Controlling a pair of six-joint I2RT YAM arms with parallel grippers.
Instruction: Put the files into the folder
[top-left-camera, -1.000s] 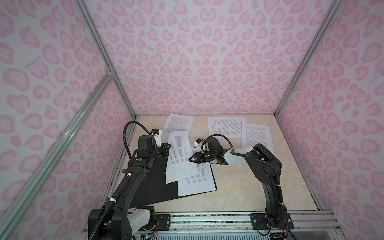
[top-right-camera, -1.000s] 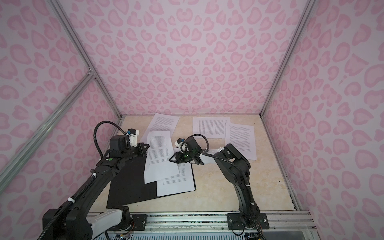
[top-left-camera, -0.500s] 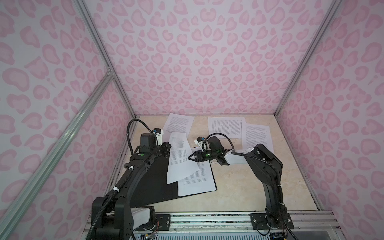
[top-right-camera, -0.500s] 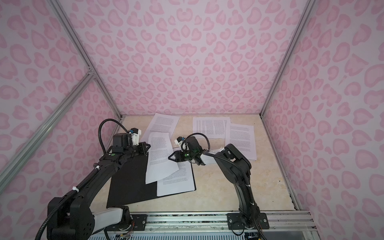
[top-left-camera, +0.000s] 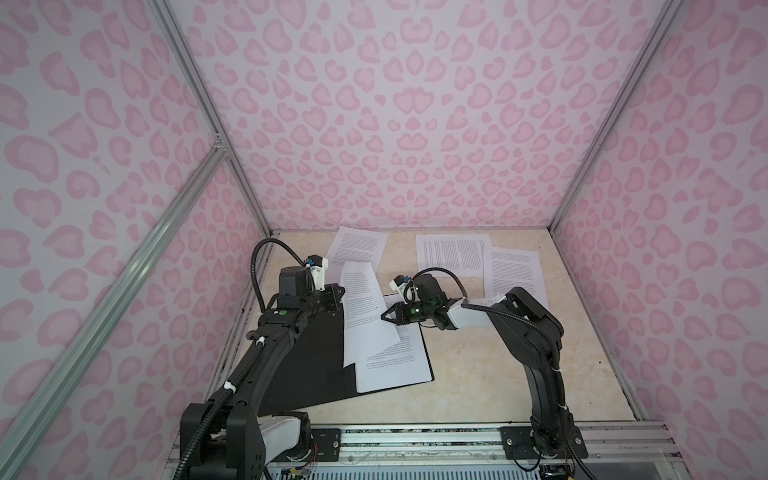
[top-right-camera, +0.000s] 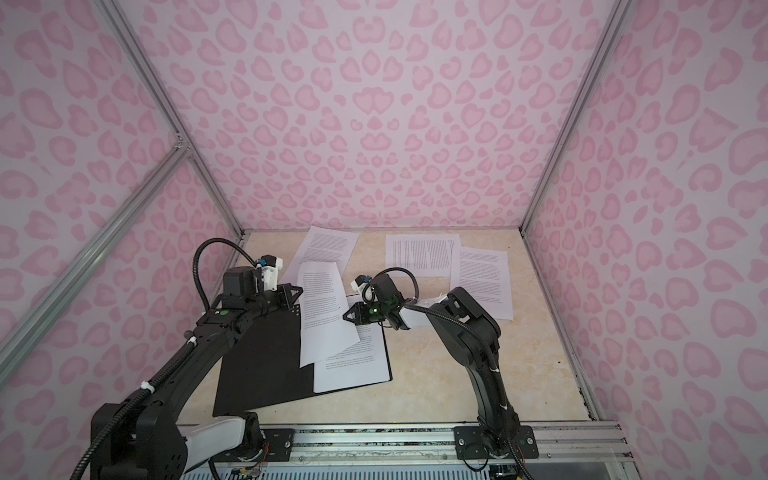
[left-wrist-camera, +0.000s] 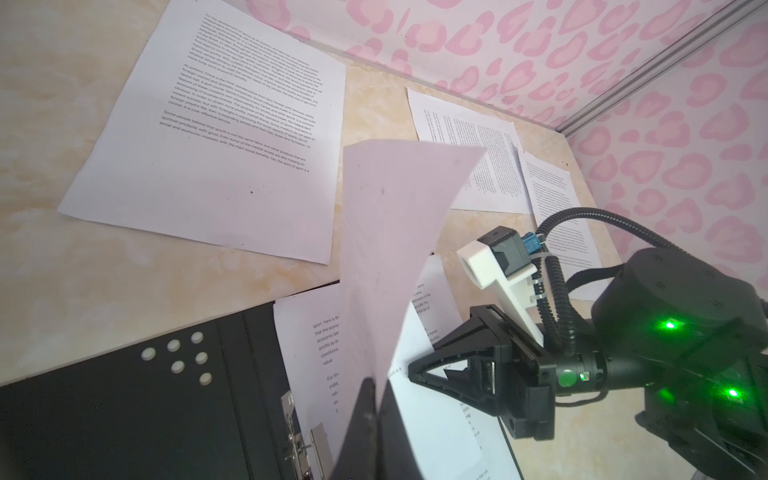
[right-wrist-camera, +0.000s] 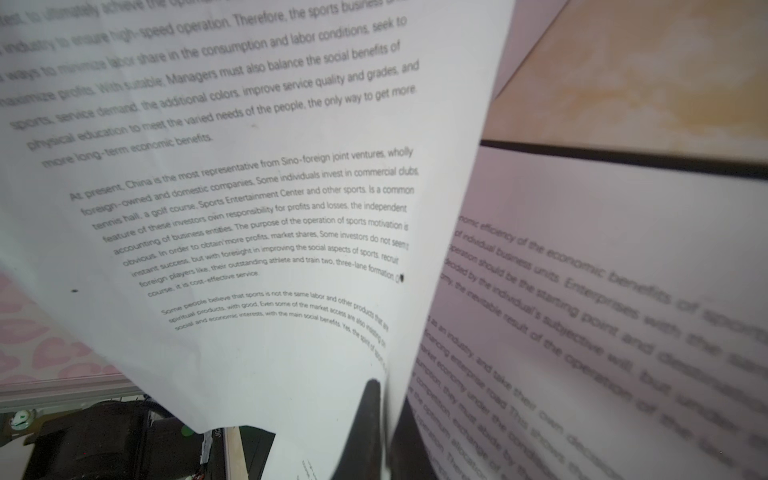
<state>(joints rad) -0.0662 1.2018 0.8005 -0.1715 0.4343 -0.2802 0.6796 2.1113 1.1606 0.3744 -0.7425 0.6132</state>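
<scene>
The folder (top-left-camera: 316, 365) (top-right-camera: 266, 365) lies open on the table with its black inside up, and its metal clip (left-wrist-camera: 297, 432) shows in the left wrist view. One of the files, a printed sheet (top-left-camera: 395, 365) (top-right-camera: 353, 365) (right-wrist-camera: 582, 291), lies flat in its right half. A second sheet (top-left-camera: 365, 316) (top-right-camera: 322, 316) (left-wrist-camera: 386, 232) (right-wrist-camera: 249, 208) hangs curved above it. My left gripper (top-left-camera: 337, 296) (top-right-camera: 293, 291) (left-wrist-camera: 374, 399) is shut on that sheet's left edge. My right gripper (top-left-camera: 384, 318) (top-right-camera: 345, 316) (right-wrist-camera: 382, 399) is shut on its right edge.
Three more printed sheets lie flat toward the back: one (top-left-camera: 357, 245) (top-right-camera: 328, 245) (left-wrist-camera: 216, 124) behind the folder, two overlapping (top-left-camera: 451, 253) (top-left-camera: 513, 274) at the back right. Pink patterned walls close in the table on three sides. A metal rail (top-left-camera: 415, 436) runs along the front.
My right gripper's jaws have closed on the lifted sheet's right edge. The left gripper has held the sheet's left edge nearly still.
</scene>
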